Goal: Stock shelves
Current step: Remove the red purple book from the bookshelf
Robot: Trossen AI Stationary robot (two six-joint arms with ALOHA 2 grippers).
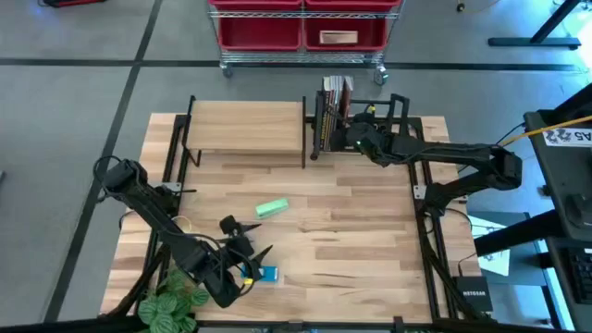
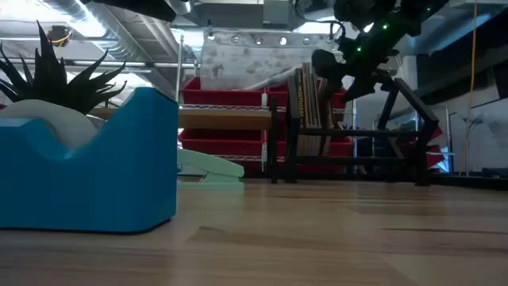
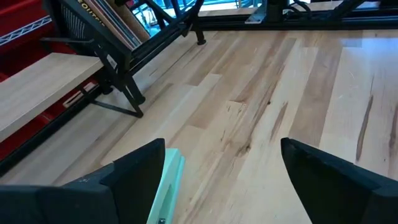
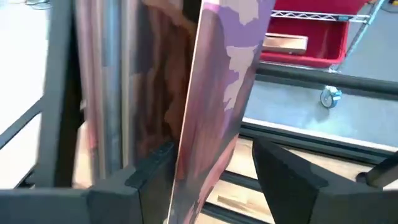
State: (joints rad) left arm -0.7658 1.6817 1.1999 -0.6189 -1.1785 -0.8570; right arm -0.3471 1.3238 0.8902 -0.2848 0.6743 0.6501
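Note:
The wood-topped shelf (image 1: 248, 129) stands at the table's far side, and the black book rack (image 1: 370, 125) stands to its right. Several books (image 1: 335, 100) stand upright in the rack. My right gripper (image 1: 354, 139) is open at the rack, with a purple-covered book (image 4: 227, 93) standing between its fingers. My left gripper (image 1: 246, 237) is open near the table's front left and holds nothing. A green stapler (image 1: 272, 209) lies flat on the table just beyond it. A blue tape dispenser (image 1: 266, 274) sits beside the left arm. My right gripper has its fingers on either side of the purple-covered book's lower part (image 4: 186, 180), coming level from the table's right side. One finger (image 4: 146, 177) lies close to the cover; I cannot tell whether it touches. The book stands upright in the rack.
A potted plant (image 1: 171, 301) stands at the front left corner. A wheeled cart with red bins (image 1: 301, 32) is on the floor behind the table. Bare tabletop (image 1: 351, 240) spreads across the middle and right.

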